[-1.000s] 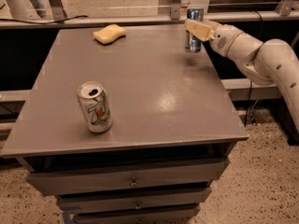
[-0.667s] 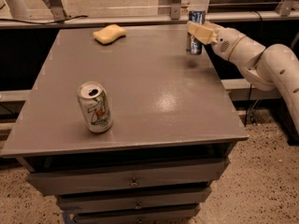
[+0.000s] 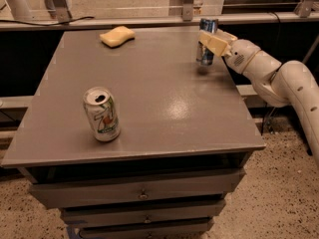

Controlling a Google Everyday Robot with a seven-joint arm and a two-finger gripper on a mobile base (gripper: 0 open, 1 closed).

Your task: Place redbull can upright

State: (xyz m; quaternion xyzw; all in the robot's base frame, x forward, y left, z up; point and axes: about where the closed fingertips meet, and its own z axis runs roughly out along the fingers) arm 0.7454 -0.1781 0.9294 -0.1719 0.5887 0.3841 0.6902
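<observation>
**Redbull can held lower over the table's far right corner**

Compared with a second ago, the grey table and what stands on it are unchanged. The white arm has come down a little, so that the gripper and the redbull can sit slightly lower in the camera view than before. The 7UP can and the yellow sponge have not moved.

The arm reaches in from the right edge of the view across the table's right side. Its tan fingers are pinched on the redbull can, one crossing the can's near face at its upper half while the other is hidden behind it. The can stands close to upright in this grip, its silver top above the fingers and its blue lower body below them. It is over the far right corner of the table, with a dark shadow on the surface right under its base. Whether the base touches the table cannot be told.

The 7UP can stands upright near the front left, well apart from the gripper, opened at the top. A green "7" shows on its white side. The sponge lies at the far edge, left of the redbull can. No writing can be read on the redbull can. Drawers with small knobs run beneath the tabletop.
</observation>
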